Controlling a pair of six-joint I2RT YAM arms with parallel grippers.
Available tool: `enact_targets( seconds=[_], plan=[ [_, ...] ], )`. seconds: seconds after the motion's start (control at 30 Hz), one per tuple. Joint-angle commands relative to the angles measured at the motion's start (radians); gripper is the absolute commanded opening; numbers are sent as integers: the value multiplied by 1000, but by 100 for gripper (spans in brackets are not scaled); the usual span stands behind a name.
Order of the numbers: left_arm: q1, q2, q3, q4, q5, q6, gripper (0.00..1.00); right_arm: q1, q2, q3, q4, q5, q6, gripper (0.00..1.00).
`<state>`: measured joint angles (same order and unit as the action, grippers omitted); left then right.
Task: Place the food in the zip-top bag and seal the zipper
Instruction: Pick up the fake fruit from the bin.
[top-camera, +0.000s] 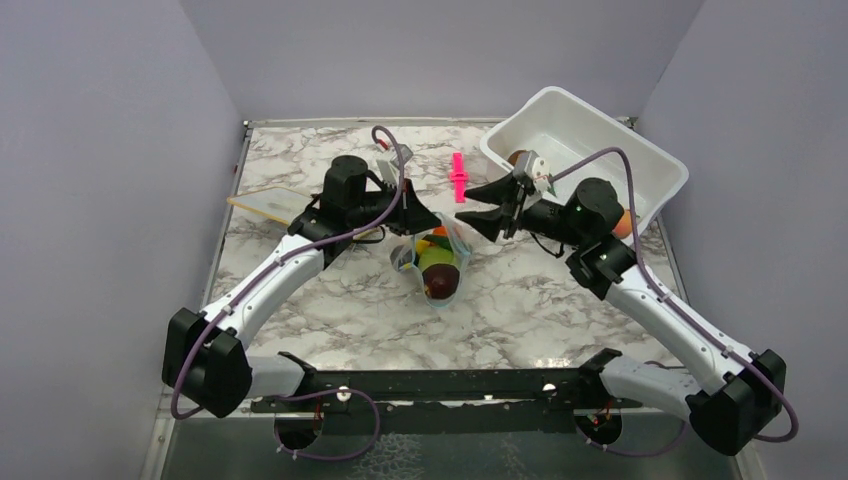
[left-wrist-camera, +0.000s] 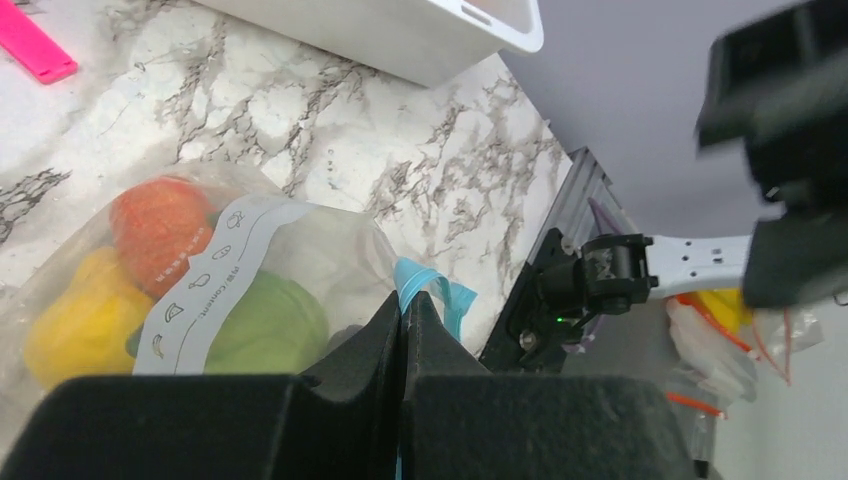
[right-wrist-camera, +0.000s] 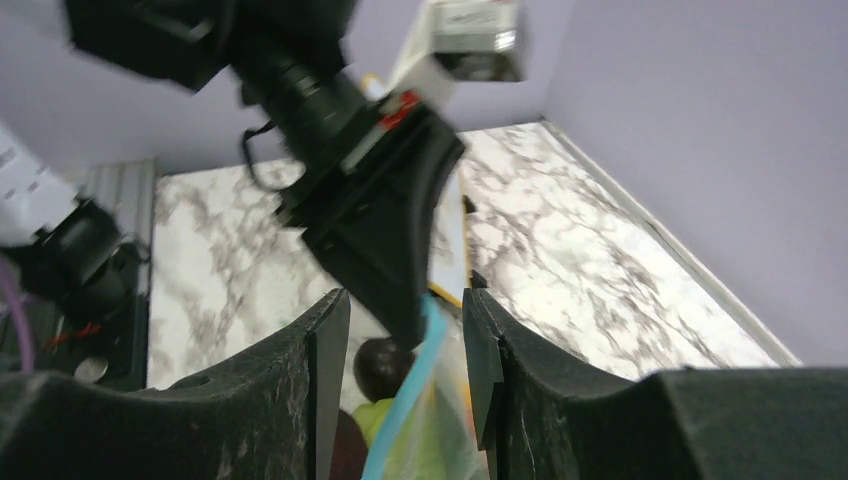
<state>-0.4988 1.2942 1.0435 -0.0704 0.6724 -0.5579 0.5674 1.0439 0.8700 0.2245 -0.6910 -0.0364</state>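
Observation:
The zip-top bag (top-camera: 436, 265) lies mid-table, partly lifted at its far edge. It holds food: a green ball (left-wrist-camera: 265, 325), an orange piece (left-wrist-camera: 160, 225), a yellow piece (left-wrist-camera: 80, 320) and dark brown pieces (top-camera: 442, 284). My left gripper (top-camera: 424, 222) is shut on the zipper (left-wrist-camera: 432, 290), the light blue strip, at the bag's mouth. My right gripper (top-camera: 465, 207) is open just right of it. In the right wrist view the zipper (right-wrist-camera: 412, 395) runs between the right gripper's (right-wrist-camera: 405, 300) spread jaws, untouched, with a brown piece (right-wrist-camera: 380, 365) below.
A white tub (top-camera: 600, 130) stands at the back right with a brown piece (top-camera: 515, 157) inside and an orange piece (top-camera: 622, 222) by its near rim. A pink clip (top-camera: 458, 175) lies behind the grippers. A yellowish board (top-camera: 268, 204) lies at the left.

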Motion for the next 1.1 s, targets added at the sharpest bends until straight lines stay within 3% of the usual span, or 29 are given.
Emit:
enact_targets(
  seconds=[0.0, 0.07, 0.37, 0.77, 1.07],
  plan=[
    [-5, -67, -74, 91, -16, 123, 0, -6, 44, 95, -120, 346, 137, 46],
    [-26, -92, -116, 112, -58, 153, 0, -7, 71, 131, -175, 505, 164, 46],
    [-67, -168, -242, 237, -90, 186, 0, -26, 344, 403, -419, 867, 108, 50],
    [-86, -151, -217, 160, -149, 176, 0, -331, 709, 774, -708, 726, -22, 64],
    [-87, -137, -205, 132, -216, 168, 0, -474, 959, 1005, -853, 696, -36, 74]
  ],
)
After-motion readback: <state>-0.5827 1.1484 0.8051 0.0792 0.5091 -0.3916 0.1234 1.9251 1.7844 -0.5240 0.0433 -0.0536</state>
